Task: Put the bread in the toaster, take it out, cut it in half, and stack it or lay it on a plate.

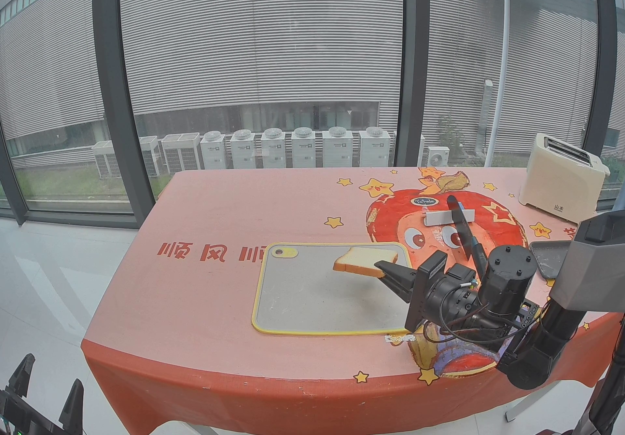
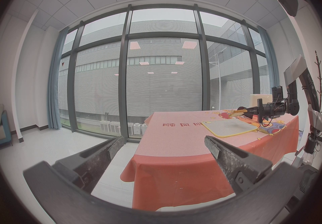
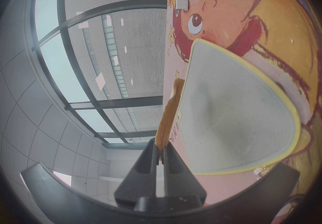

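Observation:
A slice of bread (image 1: 364, 260) hangs flat a little above the far right part of the grey, yellow-rimmed cutting board (image 1: 306, 299). My right gripper (image 1: 385, 271) is shut on the slice's right edge; in the right wrist view the bread (image 3: 169, 115) stands edge-on between the closed fingers (image 3: 150, 161). The cream toaster (image 1: 563, 177) stands at the table's far right corner. A black-handled knife (image 1: 465, 231) lies between the board and the toaster. My left gripper (image 2: 161, 149) is open, low beyond the table's near left corner, with nothing in it.
A dark plate (image 1: 550, 257) lies right of the knife, partly behind my right arm. A small white block (image 1: 448, 217) sits by the knife. The table's left half is pink cloth (image 1: 195, 299) with red lettering. Large windows stand right behind the table.

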